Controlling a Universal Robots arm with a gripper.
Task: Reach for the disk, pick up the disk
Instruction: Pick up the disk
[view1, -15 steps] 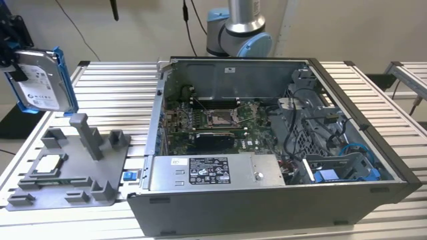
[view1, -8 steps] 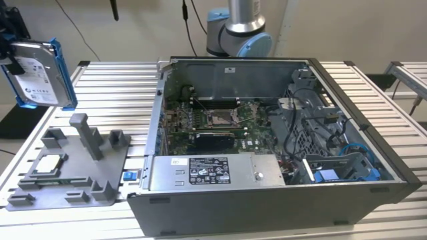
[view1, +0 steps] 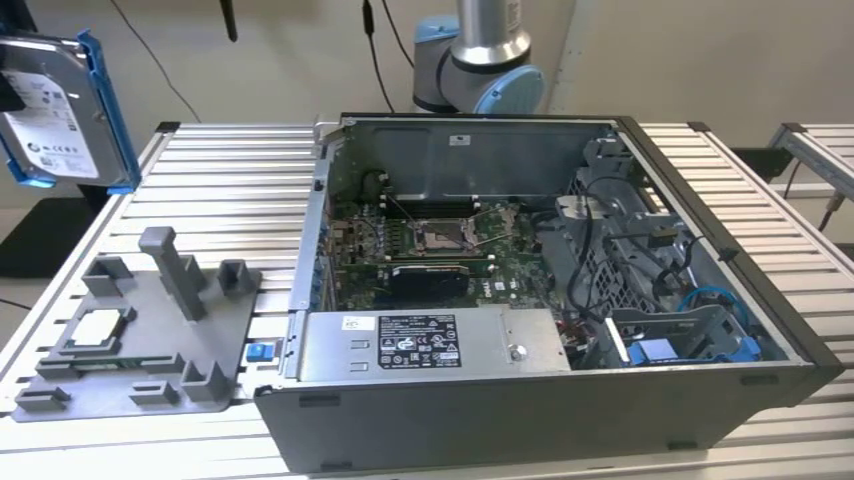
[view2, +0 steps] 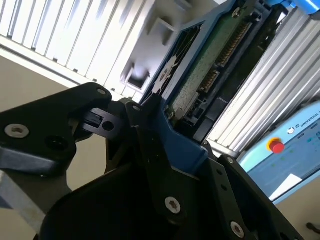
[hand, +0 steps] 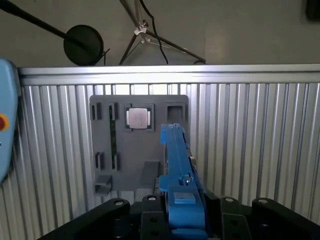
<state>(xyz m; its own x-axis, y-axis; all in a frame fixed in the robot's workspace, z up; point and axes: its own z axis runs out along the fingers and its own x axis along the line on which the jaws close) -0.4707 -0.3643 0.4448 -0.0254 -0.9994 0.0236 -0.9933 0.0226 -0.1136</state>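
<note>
At the exterior view's upper left, the disk (view1: 54, 110) hangs upright in the air, off the ribbed metal table (view1: 227, 180). Its white label faces the camera and the blue bracket frames its edges. In both wrist views the gripper (hand: 181, 210) has its black fingers (view2: 137, 117) pressed narrow against the blue bracket, holding the disk by one end. The second wrist view shows the disk's green circuit-board side (view2: 210, 65). In the first wrist view the disk is seen edge-on, with the grey tray (hand: 102, 150) on the table below it. A small square silver chip (hand: 138, 118) sits in a pocket of that tray. An open computer case (view1: 534, 420) stands on the table at the exterior view's right of the tray, and the arm's base (view1: 481, 60) rises behind it.
</note>
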